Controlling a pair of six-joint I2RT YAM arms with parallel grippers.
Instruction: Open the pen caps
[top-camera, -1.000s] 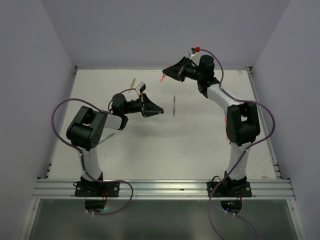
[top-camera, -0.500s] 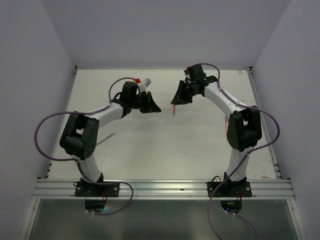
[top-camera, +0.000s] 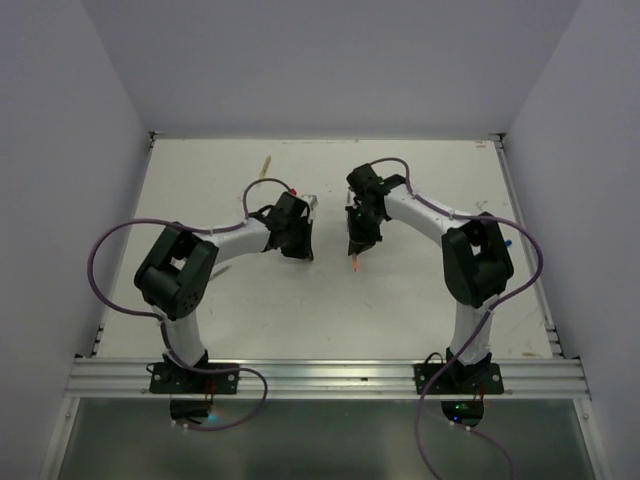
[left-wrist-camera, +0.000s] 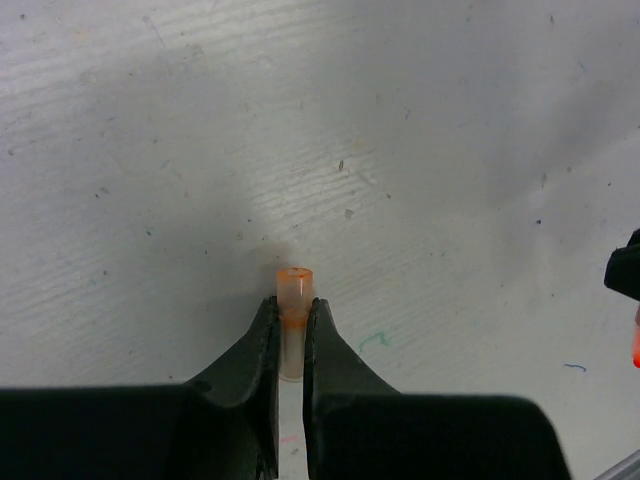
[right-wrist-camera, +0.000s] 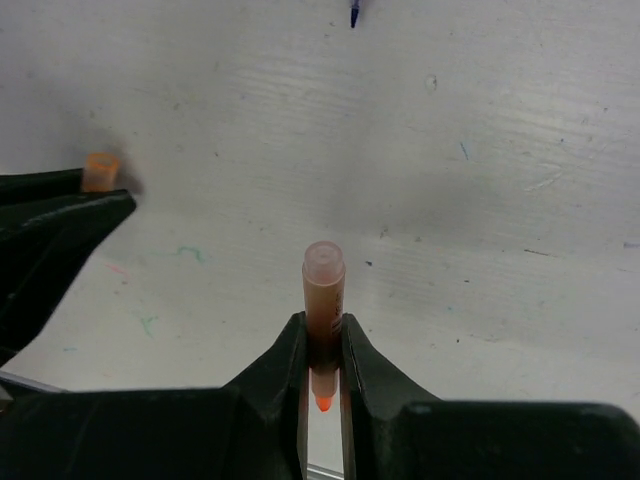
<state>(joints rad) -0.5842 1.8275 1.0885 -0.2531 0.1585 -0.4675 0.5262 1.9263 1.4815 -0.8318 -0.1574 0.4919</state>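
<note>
Left claw (left-wrist-camera: 291, 322) clenches the orange cap (left-wrist-camera: 293, 288); right claw (right-wrist-camera: 322, 340) clamps the bare-tipped pen (right-wrist-camera: 323, 290) at its three o'clock. The right one has swung from the far side to mid-table, so this cap is off.

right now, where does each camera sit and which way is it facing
Top external: above and behind the robot, looking down on the table; shows the left tool and right tool close together mid-table.
Left wrist: on the left wrist, looking past its tool at the table; that tool pinches the orange cap.
Right wrist: on the right wrist, looking past its tool at the table; that tool pinches the orange pen.
Shared: the right wrist view also shows the left tool and its cap.
</note>
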